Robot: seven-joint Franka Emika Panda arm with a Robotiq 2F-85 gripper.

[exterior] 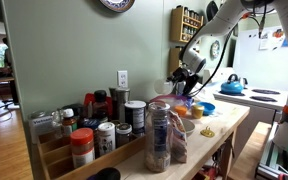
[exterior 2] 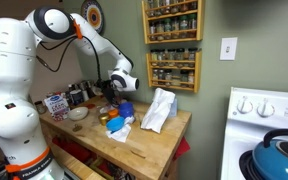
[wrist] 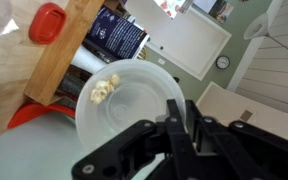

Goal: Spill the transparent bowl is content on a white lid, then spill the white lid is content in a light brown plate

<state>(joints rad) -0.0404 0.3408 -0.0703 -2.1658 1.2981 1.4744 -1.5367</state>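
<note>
Black gripper clamps the rim of a round translucent plastic bowl holding pale food pieces. Best to tilt slowly, rim low, so none scatter over the wooden bench.

The counter is pale butcher-block wood, smooth with a dull sheen. The spice rack on the wall is a warmer, varnished wood. The bowl looks like thin plastic, milky-translucent and smooth. The hand is black and matt, either hard plastic or coated metal; I cannot tell which. The arm wears glossy white shells. A red lid is shiny plastic. The kettle is glossy blue enamel, and the bag is crinkled clear film.
</note>
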